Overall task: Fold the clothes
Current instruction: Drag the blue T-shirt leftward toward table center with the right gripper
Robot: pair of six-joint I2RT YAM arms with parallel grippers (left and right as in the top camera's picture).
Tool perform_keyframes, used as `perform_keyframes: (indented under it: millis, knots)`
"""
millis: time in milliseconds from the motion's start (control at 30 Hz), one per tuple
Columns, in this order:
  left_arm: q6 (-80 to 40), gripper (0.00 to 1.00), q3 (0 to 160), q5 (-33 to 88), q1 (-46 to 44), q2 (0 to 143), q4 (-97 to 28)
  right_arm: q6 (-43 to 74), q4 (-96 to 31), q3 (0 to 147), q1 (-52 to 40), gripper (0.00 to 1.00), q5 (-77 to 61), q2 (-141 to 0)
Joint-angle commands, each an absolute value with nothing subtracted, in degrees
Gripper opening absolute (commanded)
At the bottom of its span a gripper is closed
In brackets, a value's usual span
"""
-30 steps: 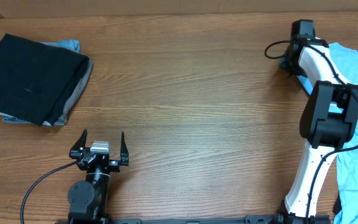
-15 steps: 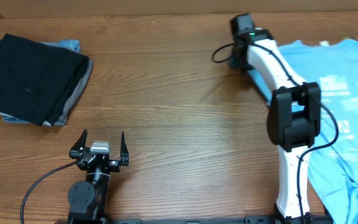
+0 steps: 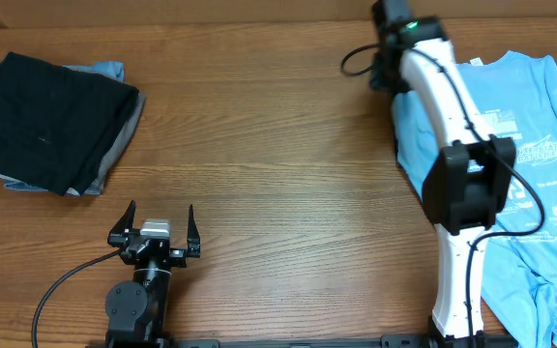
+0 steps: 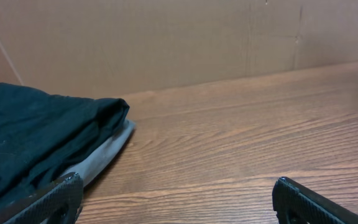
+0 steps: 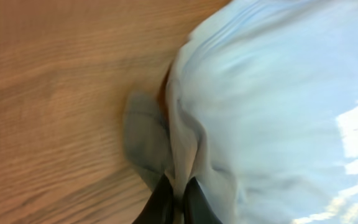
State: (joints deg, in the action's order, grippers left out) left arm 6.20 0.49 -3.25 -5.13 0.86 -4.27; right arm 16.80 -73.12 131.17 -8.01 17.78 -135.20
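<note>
Across the right side of the table [image 3: 278, 145] lies one light blue short-sleeved T-shirt [image 3: 549, 106]. It is spread chest up but rumpled, with its collar toward the table's far edge. Its lower part runs out of view at the table's near right corner. White print and some darker blue lettering cross the chest, too small to read. The shirt's left-hand margin is bunched into a ridge beneath the white right arm [image 3: 453, 106], which reaches from the table's near edge to its far edge.

The right gripper [image 5: 178, 198] is clamped on the T-shirt. In the wrist view its two dark fingers pinch a narrow fold of the pale blue cloth well above the wood of the table.

At the table's far left corner sits one pile [image 3: 51, 121] of folded clothes. A black garment [image 4: 36, 130] lies on top, and a grey garment [image 4: 110, 152] shows beneath it along the right-hand edge. A strip of light blue cloth [image 3: 111, 70] peeks out on the side toward the table's far edge. That makes three layers that can be counted; whether more lie hidden underneath I cannot tell.

Near the left part of the table's near edge is the second of the two grippers, the left gripper [image 3: 160, 211]. Its jaws are spread wide with nothing between them, and it is well apart from the pile.
</note>
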Motion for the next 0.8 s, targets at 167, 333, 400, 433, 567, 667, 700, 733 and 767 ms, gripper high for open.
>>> perform_keyframes:
  millis: [167, 333, 400, 433, 567, 667, 700, 733, 767]
  knots:
    - [6.9, 1.00, 0.3, -3.0, -4.7, 0.3, -4.1, 8.5, -77.5, 138.2, -5.7, 0.04, 17.2, -118.6]
    - [6.9, 1.00, 0.3, -3.0, -4.7, 0.3, -4.1, 8.5, -77.3, 138.2, -5.7, 0.04, 17.1, -112.4]
    - [6.9, 1.00, 0.3, -3.0, -4.7, 0.3, -4.1, 8.5, -77.4, 138.2, -6.3, 0.04, 15.4, -109.4]
    - [6.9, 1.00, 0.3, -3.0, -4.7, 0.3, -4.1, 8.5, -77.5, 138.2, -6.6, 0.04, 13.8, -108.1]
    - [6.9, 1.00, 0.3, -3.0, -4.7, 0.3, -4.1, 8.5, -78.1, 138.2, -9.9, 0.04, 3.3, -104.9]
    - [6.9, 1.00, 0.3, -3.0, -4.7, 0.3, -4.1, 8.8, -77.0, 138.0, -15.6, 0.04, -5.0, -105.0]
    - [6.9, 1.00, 0.3, -3.0, -4.7, 0.3, -4.1, 9.3, -76.4, 137.8, -17.6, 0.04, -6.1, -105.3]
    - [6.9, 1.00, 0.3, -3.0, -4.7, 0.3, -4.1, 10.3, -75.7, 137.8, -19.8, 0.04, -6.3, -105.6]
    - [6.9, 1.00, 0.3, -3.0, -4.7, 0.3, -4.1, 11.0, -74.8, 137.7, -22.0, 0.04, -6.3, -106.1]
